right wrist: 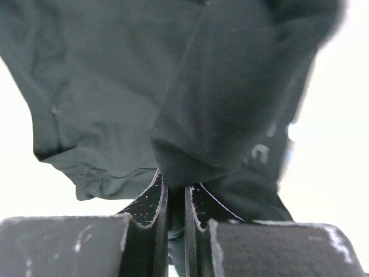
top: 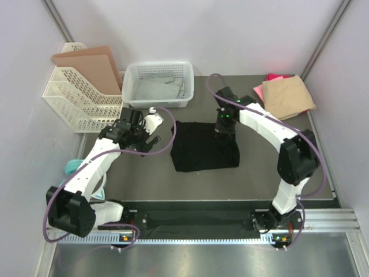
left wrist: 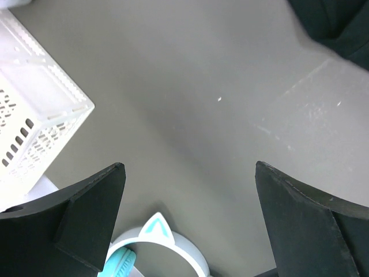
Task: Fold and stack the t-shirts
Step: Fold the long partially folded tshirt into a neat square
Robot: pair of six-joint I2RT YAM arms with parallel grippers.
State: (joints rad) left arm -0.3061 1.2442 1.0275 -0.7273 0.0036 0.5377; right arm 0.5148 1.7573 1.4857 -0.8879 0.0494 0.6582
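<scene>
The black shirt (right wrist: 115, 86), pinched in the black right jaws, shows small white print just beside them. The tan shirt (top: 287, 97) lies over a pink shirt (top: 274, 77). Below the black left jaws, the tabletop (left wrist: 190, 104) is grey and the headphones (left wrist: 153, 251) teal and white. Basket (top: 158, 83) and rack (top: 75, 98) are white mesh, the cardboard (top: 89, 66) brown.

White arms (top: 95, 164), black joints (top: 72, 212), purple cables (top: 173, 131).

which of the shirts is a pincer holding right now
The black t-shirt in the middle: the right pincer is shut on a fold of it. The tan t-shirt and the pink t-shirt lie at the far right, untouched.
</scene>
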